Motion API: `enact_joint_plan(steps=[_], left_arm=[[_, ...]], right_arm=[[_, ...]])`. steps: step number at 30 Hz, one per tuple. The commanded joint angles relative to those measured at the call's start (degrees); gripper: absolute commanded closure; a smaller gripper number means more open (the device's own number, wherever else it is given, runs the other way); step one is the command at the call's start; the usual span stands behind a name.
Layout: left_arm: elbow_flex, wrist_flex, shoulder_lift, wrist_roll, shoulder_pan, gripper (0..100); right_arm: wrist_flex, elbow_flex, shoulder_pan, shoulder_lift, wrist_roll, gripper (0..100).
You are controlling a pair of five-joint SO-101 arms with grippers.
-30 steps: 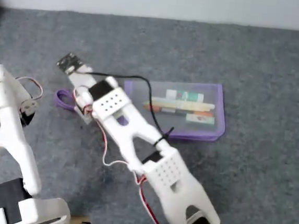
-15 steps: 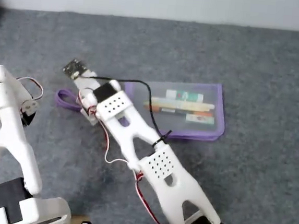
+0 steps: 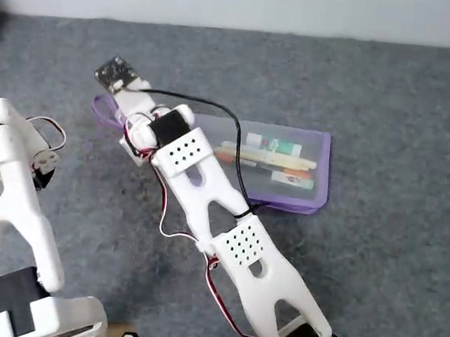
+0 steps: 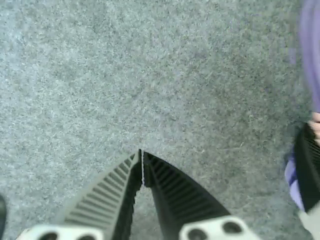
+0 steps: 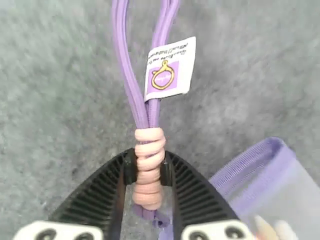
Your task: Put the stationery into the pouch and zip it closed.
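Starting with the ground: what does everything sit on?

A bench [image 3: 403, 113] covered edge to edge in grey, short-pile felt like carpet. Behind its far edge rises a plain pale wall [image 3: 239, 4].

Where is the pouch?

The flat, see-through purple zip pouch [image 3: 285, 202] lies near the middle of the felt. The stationery [image 3: 270, 153], a few pens and small pale pieces, is already inside it, lying side by side lengthwise. I cannot tell whether the zip is drawn across.

And the right arm?

It stretches diagonally over the pouch's near corner. Its claw [image 5: 147, 157] is narrowed onto a pink coiled pull [image 5: 148, 192], pinching it from both sides. A purple cord loop [image 5: 125, 75] runs out of that coil and is held up above the felt, with a small white paper tag [image 5: 169, 67] hanging on it. A corner of the pouch shows just beside the claw. From above, the loop sits just off the pouch's end.

The left one?

Its white arm [image 3: 2, 196] stands well apart from the pouch. Its claw [image 4: 142, 162] has both ribbed black fingers [image 4: 107, 192] pressed tip to tip, holding nothing, over bare grey felt.
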Motion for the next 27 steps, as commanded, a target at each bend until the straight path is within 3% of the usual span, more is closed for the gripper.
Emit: enact_joint_plan(steps=[1, 12, 20, 27], left_arm=[[-0.3, 1.1, -3.0, -0.4, -0.2, 99], [-0.4, -0.3, -20.4, -0.6, 0.5, 99], [-0.2, 0.1, -26.4, -0.6, 13.8, 98], [-0.1, -2.7, -26.8, -0.4, 21.3, 86]], right_arm=[[-0.4, -4.1, 1.6, -10.5, 0.0, 99.1], [-5.1, -4.1, 3.9, -29.1, 0.0, 99.2], [-5.1, -4.1, 4.0, -37.1, 0.1, 99.2], [-2.4, -3.8, 4.0, -40.8, 0.2, 99.2]])
